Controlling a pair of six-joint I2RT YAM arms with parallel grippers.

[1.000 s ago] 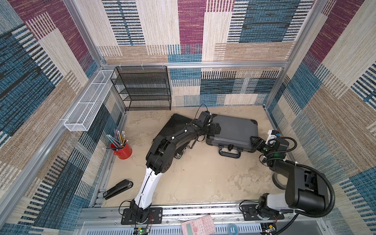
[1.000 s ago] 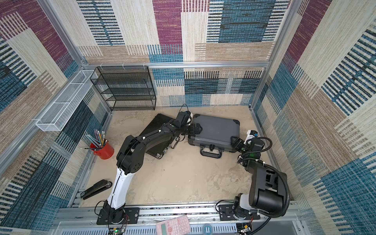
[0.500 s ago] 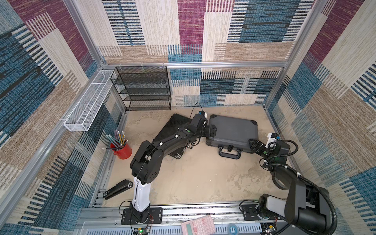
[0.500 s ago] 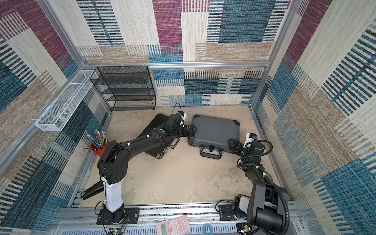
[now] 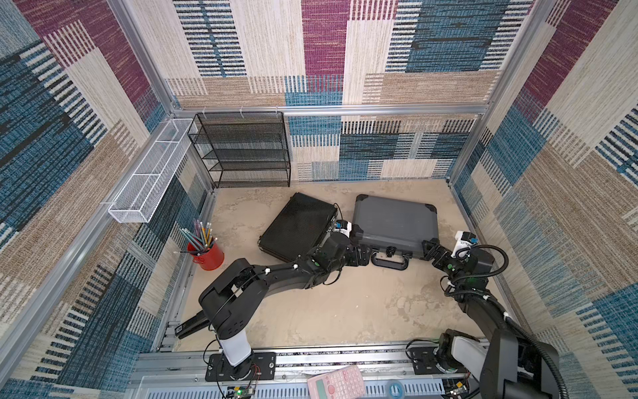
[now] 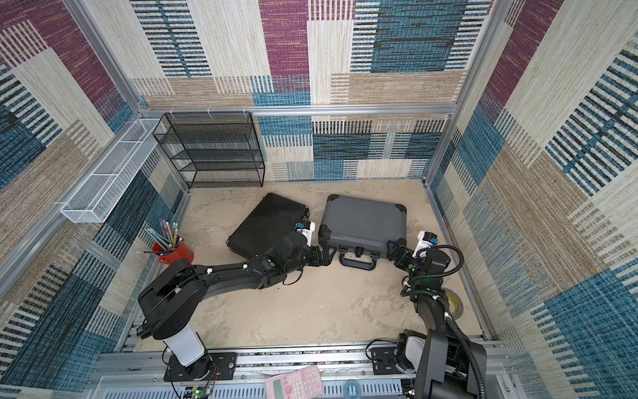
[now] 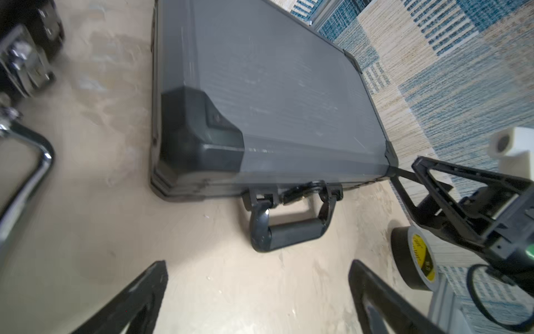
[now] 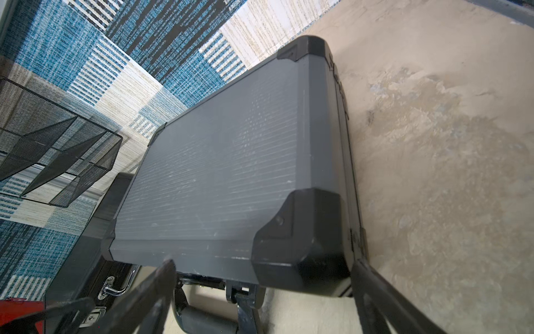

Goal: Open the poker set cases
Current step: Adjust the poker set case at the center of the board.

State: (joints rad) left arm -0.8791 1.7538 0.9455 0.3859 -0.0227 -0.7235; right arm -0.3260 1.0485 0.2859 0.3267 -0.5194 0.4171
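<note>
In both top views the grey case (image 5: 393, 221) (image 6: 362, 222) lies flat and shut, its handle (image 5: 390, 263) toward the front. The slim black case (image 5: 297, 224) (image 6: 266, 221) lies shut to its left, at an angle. My left gripper (image 5: 362, 257) (image 7: 258, 269) is open, low over the floor at the grey case's front left corner. Nothing is between its fingers, and the handle (image 7: 286, 228) is just ahead. My right gripper (image 5: 429, 250) (image 8: 263, 269) is open and straddles the grey case's front right corner (image 8: 303, 240).
A black mesh rack (image 5: 245, 152) stands at the back left, and a white wire basket (image 5: 148, 172) hangs on the left wall. A red cup of pencils (image 5: 207, 254) and a stapler (image 5: 193, 323) sit at the left. A tape roll (image 7: 416, 254) lies near the right arm, a pink calculator (image 5: 336, 383) on the front rail.
My left gripper has drawn back from between the two cases toward the front, to the grey case's front left corner. My right gripper's jaws have spread wider at the front right corner.
</note>
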